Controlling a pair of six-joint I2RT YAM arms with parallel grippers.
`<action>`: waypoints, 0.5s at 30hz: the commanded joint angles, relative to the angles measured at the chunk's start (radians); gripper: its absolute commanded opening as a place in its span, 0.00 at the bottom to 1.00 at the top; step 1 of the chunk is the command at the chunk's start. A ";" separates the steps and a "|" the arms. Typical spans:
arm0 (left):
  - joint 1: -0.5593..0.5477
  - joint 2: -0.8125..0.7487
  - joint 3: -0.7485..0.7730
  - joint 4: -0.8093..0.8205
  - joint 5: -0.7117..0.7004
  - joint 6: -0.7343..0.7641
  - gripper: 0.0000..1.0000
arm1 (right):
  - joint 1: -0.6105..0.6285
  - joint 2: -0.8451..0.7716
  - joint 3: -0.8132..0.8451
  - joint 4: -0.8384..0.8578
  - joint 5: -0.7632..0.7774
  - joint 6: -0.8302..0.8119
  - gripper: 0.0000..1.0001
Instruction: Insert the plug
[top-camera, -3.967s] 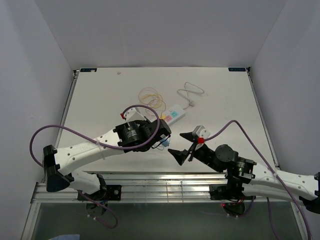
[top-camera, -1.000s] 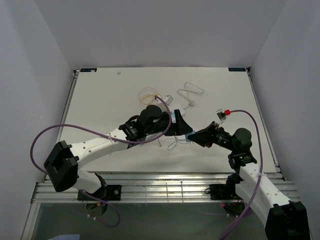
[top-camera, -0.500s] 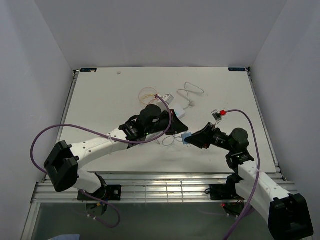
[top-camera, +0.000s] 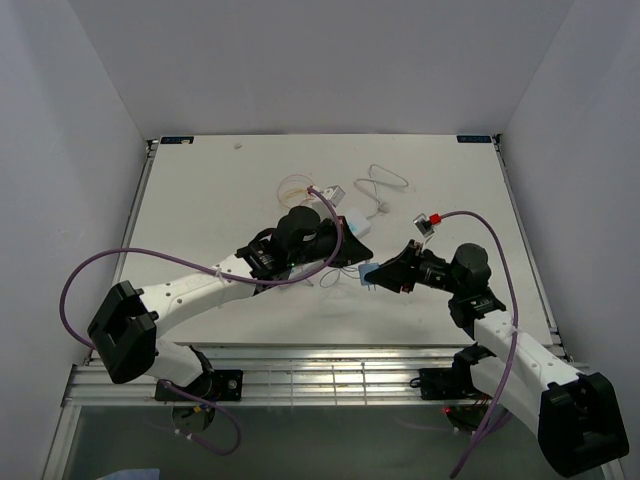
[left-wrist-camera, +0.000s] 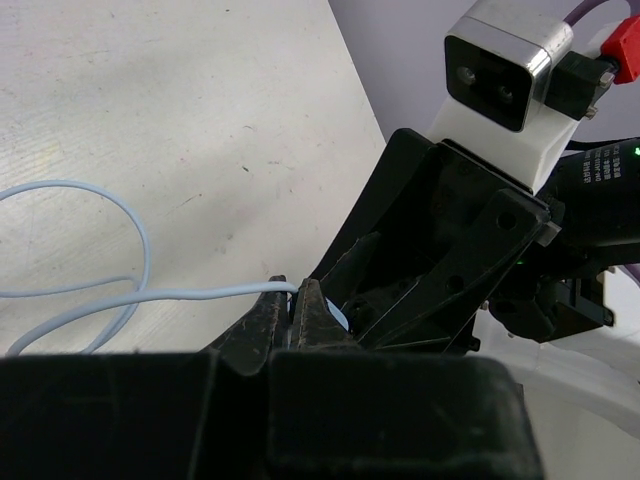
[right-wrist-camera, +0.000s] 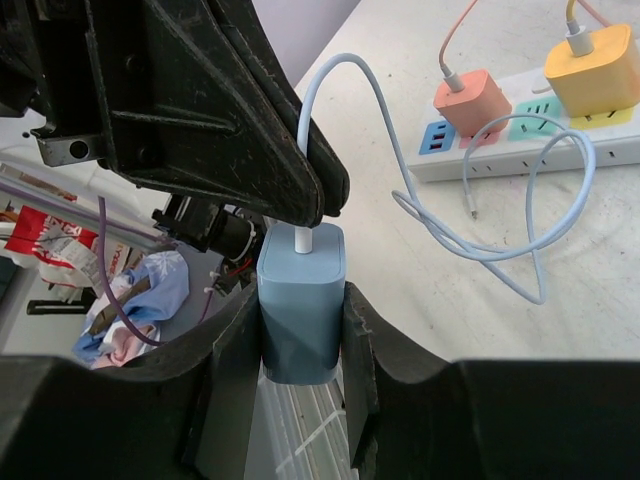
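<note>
While our right gripper (right-wrist-camera: 303, 340) is clamping the blue charger (right-wrist-camera: 302, 290), our left gripper (left-wrist-camera: 297, 316) is pinching its cable (left-wrist-camera: 200, 293) at twelve o'clock.

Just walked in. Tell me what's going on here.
The right gripper holds a blue charger between its fingers, lifted off the table. The left gripper is pinched shut on the pale blue cable right where it enters that charger. The white power strip lies on the table with a pink charger and a yellow charger plugged in. The blue charger is not in the strip yet.
</note>
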 joint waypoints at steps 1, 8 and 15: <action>-0.025 0.003 0.048 0.001 0.053 -0.006 0.00 | 0.026 0.017 0.055 0.015 0.021 -0.046 0.33; -0.059 -0.002 0.070 -0.038 -0.008 -0.026 0.00 | 0.051 0.055 0.065 0.072 0.044 -0.022 0.41; -0.105 -0.014 0.094 -0.110 -0.131 -0.026 0.00 | 0.069 0.103 0.080 0.150 0.064 0.027 0.48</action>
